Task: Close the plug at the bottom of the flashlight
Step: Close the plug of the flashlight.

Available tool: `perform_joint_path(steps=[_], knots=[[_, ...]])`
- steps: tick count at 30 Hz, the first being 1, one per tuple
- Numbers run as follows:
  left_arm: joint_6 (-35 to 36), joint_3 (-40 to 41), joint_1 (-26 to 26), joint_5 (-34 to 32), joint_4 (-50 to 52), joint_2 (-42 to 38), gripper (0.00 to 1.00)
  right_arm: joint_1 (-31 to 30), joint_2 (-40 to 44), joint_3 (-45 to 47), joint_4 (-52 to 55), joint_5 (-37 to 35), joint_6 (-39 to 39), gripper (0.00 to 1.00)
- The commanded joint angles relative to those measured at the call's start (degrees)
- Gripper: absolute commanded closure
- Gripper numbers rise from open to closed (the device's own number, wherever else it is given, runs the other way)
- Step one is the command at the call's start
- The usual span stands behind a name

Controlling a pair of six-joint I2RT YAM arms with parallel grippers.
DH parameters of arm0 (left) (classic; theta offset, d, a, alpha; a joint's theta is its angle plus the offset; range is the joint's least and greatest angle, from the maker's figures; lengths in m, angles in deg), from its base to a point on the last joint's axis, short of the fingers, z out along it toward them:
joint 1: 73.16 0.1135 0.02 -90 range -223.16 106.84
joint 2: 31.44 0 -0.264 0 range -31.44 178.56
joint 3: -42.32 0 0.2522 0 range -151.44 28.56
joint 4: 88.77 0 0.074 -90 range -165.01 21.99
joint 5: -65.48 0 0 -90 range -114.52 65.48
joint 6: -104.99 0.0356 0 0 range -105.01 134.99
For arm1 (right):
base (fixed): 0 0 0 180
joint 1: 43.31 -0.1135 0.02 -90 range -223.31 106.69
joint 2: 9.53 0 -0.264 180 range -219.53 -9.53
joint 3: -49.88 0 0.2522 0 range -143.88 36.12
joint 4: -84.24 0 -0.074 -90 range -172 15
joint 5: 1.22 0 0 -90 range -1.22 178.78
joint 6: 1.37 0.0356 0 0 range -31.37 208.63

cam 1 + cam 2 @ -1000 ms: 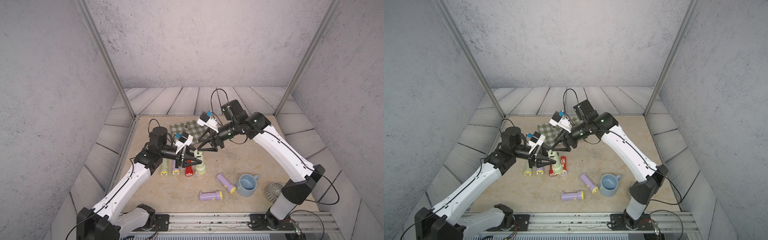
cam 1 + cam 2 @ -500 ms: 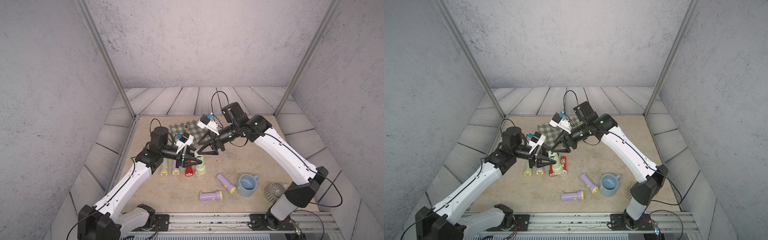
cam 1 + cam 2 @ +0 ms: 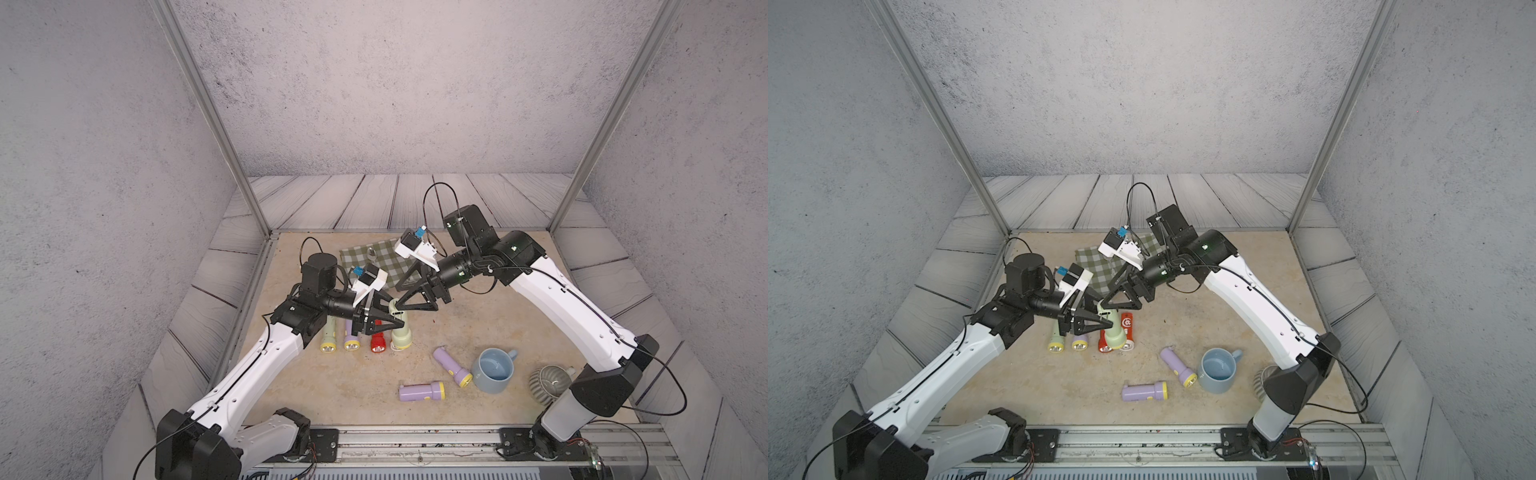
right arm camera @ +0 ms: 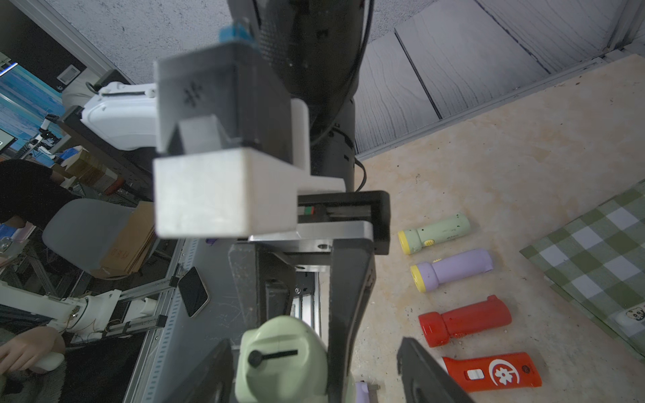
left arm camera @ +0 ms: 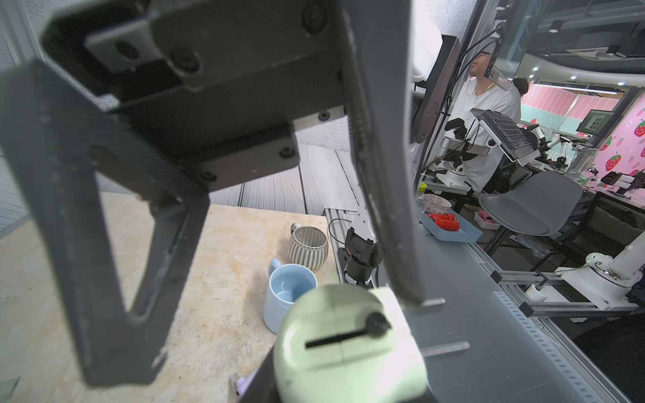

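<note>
Pale-green plastic, the flashlight [image 3: 402, 337] is clamped in the left gripper [image 3: 392, 325] above the table [image 3: 353, 386], base [image 5: 335, 345] tipped up toward the right gripper [image 3: 397, 299]. The right gripper's fingers [image 4: 424, 375] stand apart on either side of the base. The closing step looks in hand, though whether the plug sits flush is unclear. Next likely calls for a firm, centred press.

So the flashlight [image 3: 401, 338] was the pale mint-green one, chunky plastic. It was held up off the surface, pinched across its body by the left gripper [image 3: 397, 325]. It sat tilted, lens end down and butt end up. On the butt, both wrist views showed a small round black plug [image 5: 377, 322] at one end of a thin black slit.
</note>
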Motion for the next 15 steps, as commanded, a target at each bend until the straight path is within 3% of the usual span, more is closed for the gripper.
perform_joint_path(steps=[1,15], knots=[[0.3,-1.7,0.4,0.9,-1.1,0.0,1.0,-0.4,1.8,0.5,0.3,0.5,-0.3,0.24],[0.2,-1.9,0.4,0.7,-0.8,-0.3,1.0,-0.7,-0.9,-0.2,1.6,-1.7,-1.1,0.28]])
